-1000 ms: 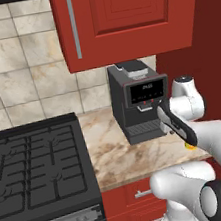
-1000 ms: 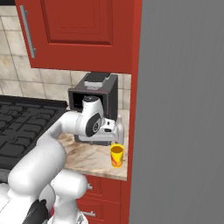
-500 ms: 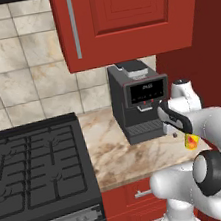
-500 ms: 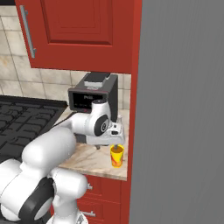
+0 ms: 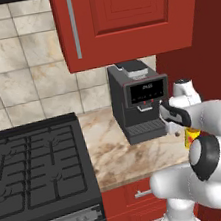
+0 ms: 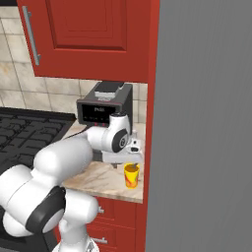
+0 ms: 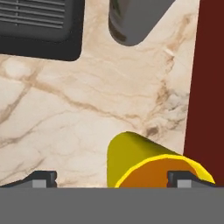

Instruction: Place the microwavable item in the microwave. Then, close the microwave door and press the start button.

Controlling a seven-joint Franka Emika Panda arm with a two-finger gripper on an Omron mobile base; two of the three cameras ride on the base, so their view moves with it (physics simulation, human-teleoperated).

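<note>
The small yellow cylindrical cup with a red mark (image 6: 131, 175) stands upright on the beige marble countertop (image 5: 125, 156), close to the counter's front edge and just beside the dark red cabinet side panel (image 7: 209, 87) that walls off the right end. In the hand view the cup's yellow rim and orange inside (image 7: 159, 168) sit low and right of centre, with the red panel right beside it, so there is little room on that flank. To the other side the marble lies bare and open as far as the black coffee machine (image 5: 139, 100), whose dark drip grille (image 7: 41, 26) shows at the top of the hand view.

The two-finger gripper (image 7: 113, 178) hangs above and to the left of the cup, pointing down. Its jaws stand wide apart: one dark fingertip (image 7: 41, 178) is well clear over bare marble, the other (image 7: 186, 178) overlaps the cup's far rim. It has hold of nothing, and whether that tip touches the rim cannot be told.

Left of the counter lies the black gas hob (image 5: 36, 170); above hangs the red wall cupboard with a grey bar handle (image 5: 117, 15), and a tall grey slab (image 6: 206, 123) closes the right side
</note>
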